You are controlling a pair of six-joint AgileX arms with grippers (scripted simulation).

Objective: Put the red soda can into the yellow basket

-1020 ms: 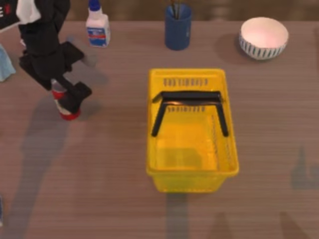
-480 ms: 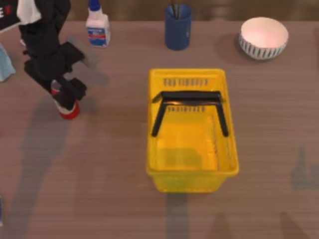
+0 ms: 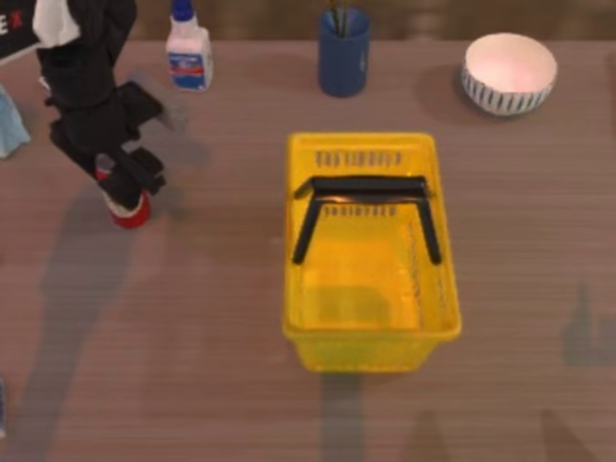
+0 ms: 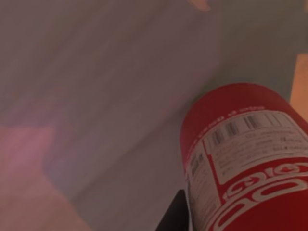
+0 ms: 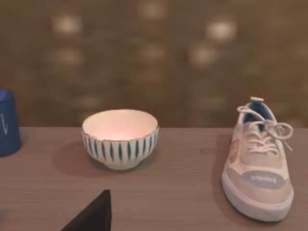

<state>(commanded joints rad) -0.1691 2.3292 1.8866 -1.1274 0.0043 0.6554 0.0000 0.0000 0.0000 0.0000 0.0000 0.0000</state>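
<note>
The red soda can (image 3: 126,211) stands on the table at the far left, mostly hidden under my left gripper (image 3: 125,185), which is shut on it from above. In the left wrist view the can (image 4: 245,159) fills the near corner, barcode and white lettering showing, with one dark fingertip (image 4: 176,217) pressed against its side. The yellow basket (image 3: 372,318) sits in the middle of the table, well to the right of the can, its black handles (image 3: 366,188) folded over its far half. My right arm is out of the top view; one of its fingertips (image 5: 96,215) shows, set wide with nothing by it.
A white glue bottle (image 3: 189,48) and a blue cup (image 3: 344,51) stand along the far edge. The white striped bowl (image 3: 508,72) sits at the far right, and a pale sneaker (image 5: 259,168) lies beside it. A light blue object (image 3: 10,120) lies at the left edge.
The left gripper's fingers have closed in on the can from an open stance, and gripper and can have shifted slightly toward the far left.
</note>
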